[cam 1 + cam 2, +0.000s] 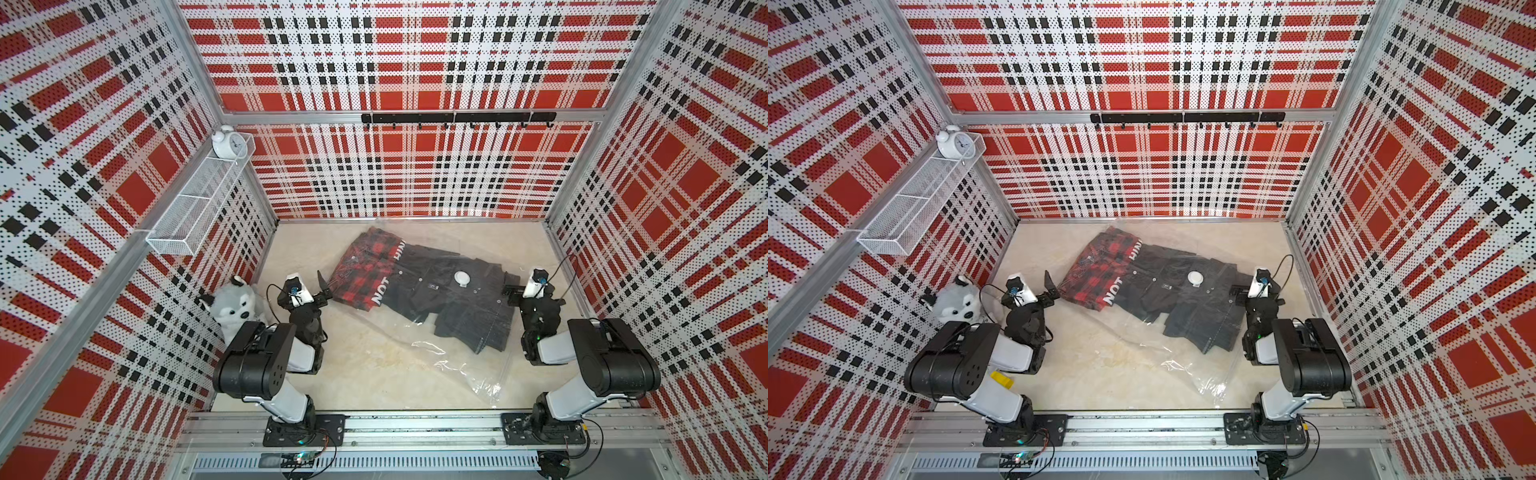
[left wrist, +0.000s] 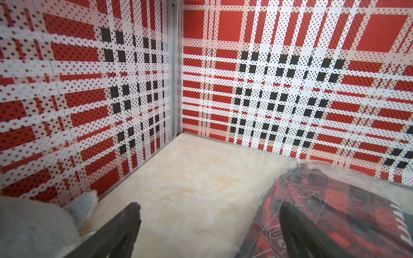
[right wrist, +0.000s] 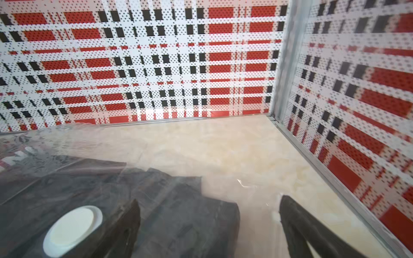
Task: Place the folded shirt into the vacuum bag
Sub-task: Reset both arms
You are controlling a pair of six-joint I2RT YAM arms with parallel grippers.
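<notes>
**A:** Both stand released, grasping nothing. The left tool (image 1: pixel 325 289) is just beside the red-and-black plaid garment (image 1: pixel 361 270), and the right tool (image 1: pixel 510 293) is beside the dark folded shirt (image 1: pixel 469 316).

**B:** That shirt seems to lie under the film of the large, clear, crinkly vacuum bag (image 1: pixel 457 365). The round white valve (image 1: pixel 461 277) sits near the right tool. Whether the shirt's near corner is fully inside is unclear.

**A:** Then the robot should probably pinch film only, not cloth. The grey plush husky (image 1: pixel 232 307) on the pale counter (image 1: pixel 353 365) crowds the left tool from the left.
</notes>
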